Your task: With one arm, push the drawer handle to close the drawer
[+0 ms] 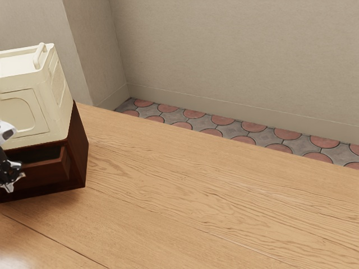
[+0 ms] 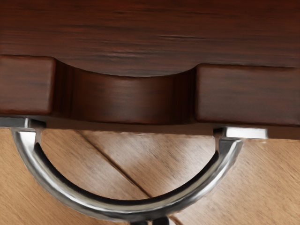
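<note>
My pincer [image 1: 8, 175]: closed, gripping nothing, at the handle's [image 2: 126, 211] outer curve
Drawer [image 1: 42, 175]: partly open
Cream box [image 1: 56, 89]: atop the cabinet [image 1: 80, 151], exterior view's left

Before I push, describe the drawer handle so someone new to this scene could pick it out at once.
In the exterior view, a cream box sits on a dark red-brown cabinet with its drawer partly open. The handle is mounted on that drawer's front, by its scooped notch. It is a silver half-ring, smooth bright metal against dark wood.
</note>
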